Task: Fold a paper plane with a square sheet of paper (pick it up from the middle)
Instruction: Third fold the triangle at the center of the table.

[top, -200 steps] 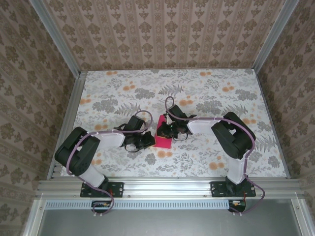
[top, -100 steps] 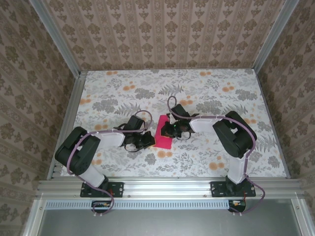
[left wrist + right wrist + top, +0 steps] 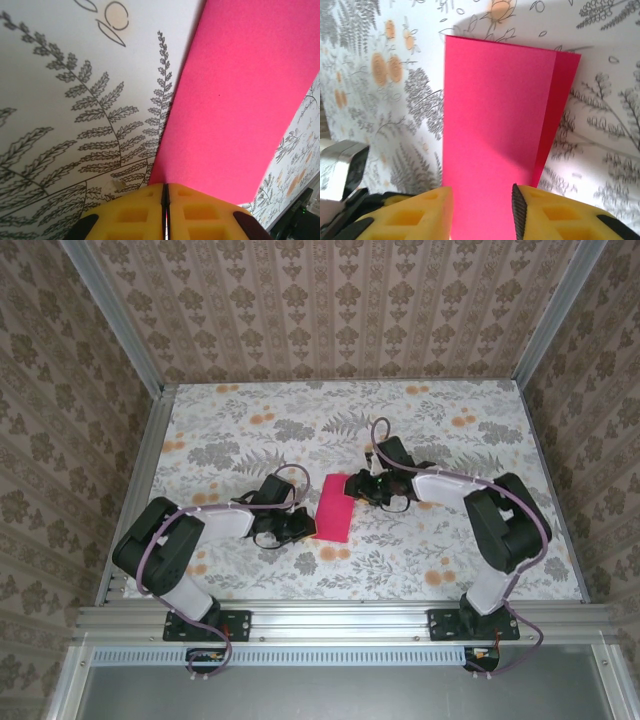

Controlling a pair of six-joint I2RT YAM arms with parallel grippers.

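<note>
Square sheet of paper (image 3: pixel 335 508): folded over once into a narrow rectangle, plain magenta-pink, matte. Lies flat on the floral tablecloth (image 3: pixel 450 540) at about table centre, long side running roughly 12 to 6 in the top view, leaning slightly toward 1. Fold not square: in the right wrist view shows a darker sliver of under layer along the 3 o'clock side, widening toward the far corner at 1. Straight crisp edge on the 9 o'clock side there, sharp far corners, smooth face, shaded toward 12. Sits between the two tools. Left gripper (image 3: pixel 303 525) at the paper's 8 o'clock, tips against its long edge. Clenched: yellow fingers (image 3: pixel 130 215) pressed together, only a hairline seam between. In the left wrist view, paper's near corner right at that seam, pink spreading from 12 to 3, fern print at 9. Cannot tell whether nipping the edge or just butted against it. Right gripper (image 3: pixel 362 486) at the paper's 1 o'clock, just beside the corner of the top short edge. Released: yellow fingers (image 3: pixel 420 212) spread apart, pink sheet visible through the gap. Cannot tell whether touching the paper.
</note>
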